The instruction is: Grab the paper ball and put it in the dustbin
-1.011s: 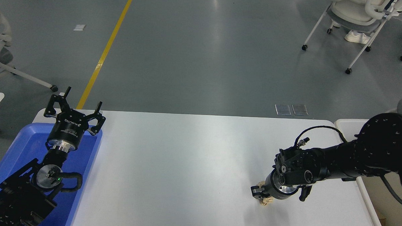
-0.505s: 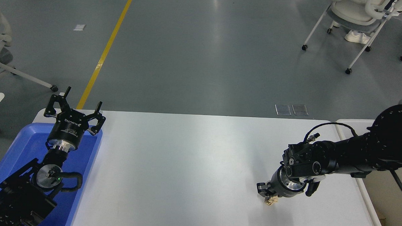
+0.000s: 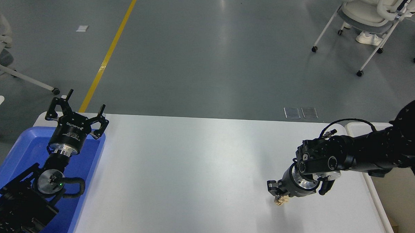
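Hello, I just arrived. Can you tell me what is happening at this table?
The robot's right end effector is closed on a small tan paper ball over the near right part of the white table. The off-white dustbin stands at the table's right edge, so the ball is not yet in it. The left end effector is open and parked above the blue tray on the left.

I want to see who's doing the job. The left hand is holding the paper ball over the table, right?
No, the head view shows the right hand holding the paper ball over the table. The left hand sits parked above the blue tray.
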{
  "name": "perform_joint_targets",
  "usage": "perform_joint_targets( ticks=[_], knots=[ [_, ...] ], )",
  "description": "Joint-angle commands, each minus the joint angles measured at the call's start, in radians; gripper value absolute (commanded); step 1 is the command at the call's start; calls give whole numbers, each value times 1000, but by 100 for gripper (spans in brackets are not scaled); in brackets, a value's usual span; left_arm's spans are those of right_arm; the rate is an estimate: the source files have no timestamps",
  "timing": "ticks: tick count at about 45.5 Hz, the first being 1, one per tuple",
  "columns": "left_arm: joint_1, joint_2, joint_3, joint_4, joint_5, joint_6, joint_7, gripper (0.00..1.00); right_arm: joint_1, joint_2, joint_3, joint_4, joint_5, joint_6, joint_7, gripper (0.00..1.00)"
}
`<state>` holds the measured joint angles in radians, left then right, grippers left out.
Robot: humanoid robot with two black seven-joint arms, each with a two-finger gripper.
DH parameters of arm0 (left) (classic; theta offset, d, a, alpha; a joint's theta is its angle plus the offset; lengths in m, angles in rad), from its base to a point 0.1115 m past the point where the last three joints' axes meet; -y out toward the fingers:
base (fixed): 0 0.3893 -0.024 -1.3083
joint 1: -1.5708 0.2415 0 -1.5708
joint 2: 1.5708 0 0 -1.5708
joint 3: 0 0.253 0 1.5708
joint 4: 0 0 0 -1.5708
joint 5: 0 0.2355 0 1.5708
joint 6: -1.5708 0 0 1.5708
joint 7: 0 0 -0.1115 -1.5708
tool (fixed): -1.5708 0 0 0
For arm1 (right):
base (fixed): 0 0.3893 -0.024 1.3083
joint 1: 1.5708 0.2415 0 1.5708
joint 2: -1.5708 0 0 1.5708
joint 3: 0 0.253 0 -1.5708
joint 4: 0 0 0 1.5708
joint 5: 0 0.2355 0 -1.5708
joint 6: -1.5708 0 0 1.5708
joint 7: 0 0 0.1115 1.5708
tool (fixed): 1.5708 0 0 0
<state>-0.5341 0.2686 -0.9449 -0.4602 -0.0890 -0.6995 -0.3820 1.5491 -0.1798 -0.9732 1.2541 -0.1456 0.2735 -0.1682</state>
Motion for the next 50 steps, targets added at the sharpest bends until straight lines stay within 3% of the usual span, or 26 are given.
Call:
perform_joint_targets(
  ticks=[1,13,24,50],
  knots=[
    [0,0,0,0,0,0,0,100,221,-70,-32,172,64,56,-1,0],
    [0,0,0,0,0,0,0,100,515,-93,-82,226,264,335,-1,0],
    [0,0,0,0,0,0,0,100,758,-141,-154,263,328,509,1,0],
    [0,0,0,0,0,0,0,100,996,-164,-213,271,351,512,3,0]
  ],
)
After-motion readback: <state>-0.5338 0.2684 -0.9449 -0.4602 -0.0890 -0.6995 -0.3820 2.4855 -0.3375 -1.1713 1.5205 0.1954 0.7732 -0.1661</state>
